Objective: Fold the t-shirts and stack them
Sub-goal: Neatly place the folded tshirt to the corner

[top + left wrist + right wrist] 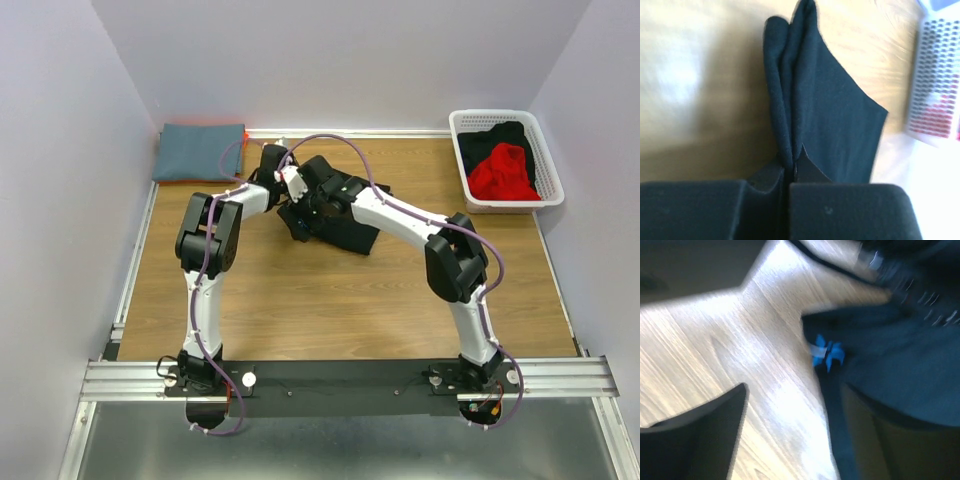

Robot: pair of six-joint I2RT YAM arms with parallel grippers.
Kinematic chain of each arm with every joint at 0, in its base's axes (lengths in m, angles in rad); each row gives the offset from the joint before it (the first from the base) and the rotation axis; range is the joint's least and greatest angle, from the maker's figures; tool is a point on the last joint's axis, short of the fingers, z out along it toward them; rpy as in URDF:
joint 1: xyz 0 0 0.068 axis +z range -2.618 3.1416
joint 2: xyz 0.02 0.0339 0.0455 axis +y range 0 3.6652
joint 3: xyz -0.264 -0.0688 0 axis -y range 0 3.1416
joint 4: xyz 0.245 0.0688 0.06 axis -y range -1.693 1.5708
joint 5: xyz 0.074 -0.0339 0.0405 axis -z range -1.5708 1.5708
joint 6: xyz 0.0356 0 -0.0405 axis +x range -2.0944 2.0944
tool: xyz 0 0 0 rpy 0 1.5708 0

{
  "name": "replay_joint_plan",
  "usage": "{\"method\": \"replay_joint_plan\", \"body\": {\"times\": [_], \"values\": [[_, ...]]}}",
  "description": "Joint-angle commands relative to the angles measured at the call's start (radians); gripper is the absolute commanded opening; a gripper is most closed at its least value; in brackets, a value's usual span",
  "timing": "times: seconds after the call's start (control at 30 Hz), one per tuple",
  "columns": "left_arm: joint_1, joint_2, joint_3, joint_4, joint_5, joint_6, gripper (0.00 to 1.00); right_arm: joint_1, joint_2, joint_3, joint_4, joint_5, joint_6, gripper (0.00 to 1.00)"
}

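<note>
A black t-shirt lies partly folded at the middle of the wooden table. My left gripper is at its left edge; in the left wrist view the gripper is shut on a raised fold of the black shirt. My right gripper is low over the same shirt, next to the left one. In the right wrist view it is open, and the shirt's edge with a blue tag lies by the right finger. A folded teal t-shirt lies at the back left.
A white basket at the back right holds a red shirt and a black one; it also shows in the left wrist view. Grey walls stand on three sides. Bare wood lies in front of the shirt.
</note>
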Motion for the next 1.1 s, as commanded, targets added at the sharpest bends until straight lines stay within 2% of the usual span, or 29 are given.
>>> {"method": "replay_joint_plan", "body": {"times": [0.0, 0.03, 0.1, 0.23, 0.33, 0.37, 0.47, 0.57, 0.8, 1.07], "values": [[0.006, -0.036, 0.128, -0.204, -0.186, 0.313, 0.00, -0.032, -0.075, -0.016, 0.021, 0.019, 0.040, 0.90], [0.007, -0.036, 0.175, -0.255, -0.206, 0.351, 0.00, -0.052, -0.107, -0.025, 0.021, 0.025, 0.037, 1.00], [0.013, -0.029, 0.218, -0.293, -0.242, 0.468, 0.00, -0.076, -0.141, -0.053, 0.020, 0.038, 0.031, 1.00], [0.039, -0.015, 0.355, -0.406, -0.318, 0.613, 0.00, -0.161, -0.222, -0.100, 0.018, 0.079, 0.011, 1.00], [0.071, 0.007, 0.457, -0.472, -0.339, 0.700, 0.00, -0.205, -0.274, -0.148, 0.015, 0.107, -0.003, 1.00], [0.079, 0.013, 0.482, -0.481, -0.339, 0.777, 0.00, -0.231, -0.285, -0.160, 0.013, 0.114, -0.009, 1.00], [0.117, 0.030, 0.565, -0.518, -0.401, 0.903, 0.00, -0.253, -0.331, -0.211, 0.012, 0.153, -0.032, 1.00], [0.162, 0.037, 0.610, -0.526, -0.394, 1.002, 0.00, -0.259, -0.362, -0.246, 0.012, 0.191, -0.043, 1.00], [0.216, 0.079, 0.757, -0.558, -0.380, 1.148, 0.00, -0.261, -0.370, -0.261, 0.012, 0.200, -0.052, 1.00], [0.242, 0.099, 0.877, -0.546, -0.383, 1.204, 0.00, -0.261, -0.368, -0.269, 0.010, 0.209, -0.058, 1.00]]}}
